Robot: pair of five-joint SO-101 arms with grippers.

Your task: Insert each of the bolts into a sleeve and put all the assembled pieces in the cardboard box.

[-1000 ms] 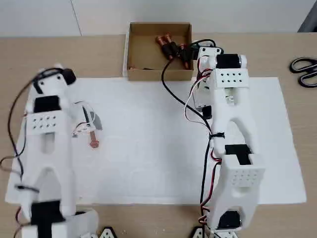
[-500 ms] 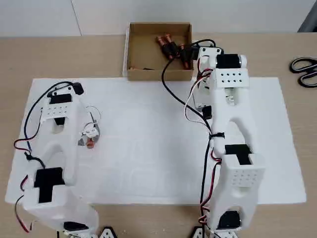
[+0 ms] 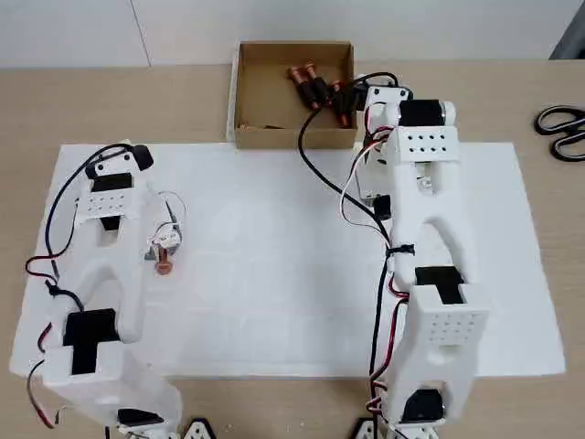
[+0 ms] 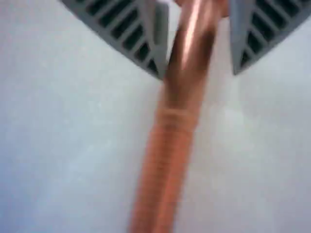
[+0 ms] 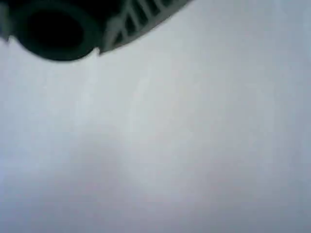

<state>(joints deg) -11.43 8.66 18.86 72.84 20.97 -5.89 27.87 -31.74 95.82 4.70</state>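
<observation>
A copper bolt hangs down between the grey fingers of my left gripper, which is shut on its upper end. In the high view this bolt points down at the white sheet, just below the left gripper. A black sleeve shows its round open end next to a grey finger of my right gripper, which holds it above the sheet. The right arm stretches toward the cardboard box, which holds several assembled pieces.
A white sheet covers the middle of the wooden table. Scissors lie at the far right edge. A black cable runs from the right arm across the sheet near the box.
The left arm has changed its pose, its wrist moving forward and right, and the bolt has shifted slightly left with the gripper. The right arm has stayed still.
</observation>
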